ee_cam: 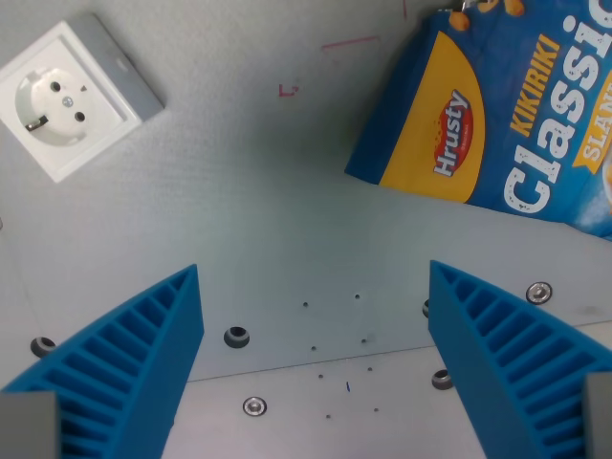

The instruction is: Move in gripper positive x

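Wrist view, single frame, looking straight down on a pale grey table (287, 210). Item one: gripper (316, 277), two blue ribbed fingers (134, 354) rising from the bottom edge, one at the wrist view's left and one at the wrist view's right, spread wide with bare table between them and nothing held or touched. Fingertips sit at roughly equal height in the frame, so the tool appears level and pointed down at the surface. Item two: white wall socket (72, 96) on a grey backing plate, lying flat and turned diagonally in the upper left corner, well apart from the left-side finger. Item three: blue and yellow snack bag (497, 115) printed "Hrusty", "KIKIRIKI" and "Classic", lying tilted in the upper right and cut off by the frame edge; its lower edge lies above the right-side fingertip, near but apart from it. Item four: surface details, namely several round screw heads (236, 336) set into the table near a seam that crosses the lower frame, small dark specks between the fingers, and faint red marks (289, 90) toward the top centre. Room beyond the table not visible.
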Robot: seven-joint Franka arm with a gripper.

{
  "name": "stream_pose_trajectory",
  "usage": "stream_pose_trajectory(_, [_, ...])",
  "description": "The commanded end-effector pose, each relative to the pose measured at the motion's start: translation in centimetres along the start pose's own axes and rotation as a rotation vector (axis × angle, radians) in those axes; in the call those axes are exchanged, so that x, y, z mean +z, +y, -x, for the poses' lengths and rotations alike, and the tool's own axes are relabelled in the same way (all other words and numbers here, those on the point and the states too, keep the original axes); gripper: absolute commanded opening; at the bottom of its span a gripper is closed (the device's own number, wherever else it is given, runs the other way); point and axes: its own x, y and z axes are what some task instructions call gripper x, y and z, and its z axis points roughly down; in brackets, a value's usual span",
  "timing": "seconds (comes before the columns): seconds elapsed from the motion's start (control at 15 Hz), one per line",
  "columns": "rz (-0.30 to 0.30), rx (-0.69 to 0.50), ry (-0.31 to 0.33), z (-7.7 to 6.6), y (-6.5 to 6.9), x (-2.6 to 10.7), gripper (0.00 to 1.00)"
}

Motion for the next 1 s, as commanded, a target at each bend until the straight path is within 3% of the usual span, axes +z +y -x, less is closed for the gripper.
stream_pose_trajectory(0.07, [-0.001,0.0,0.005,-0.5,0.0,-0.2,1.0])
stream_pose_trajectory(1.0, [-0.001,0.0,0.005,-7.5,0.0,-0.3,1.0])
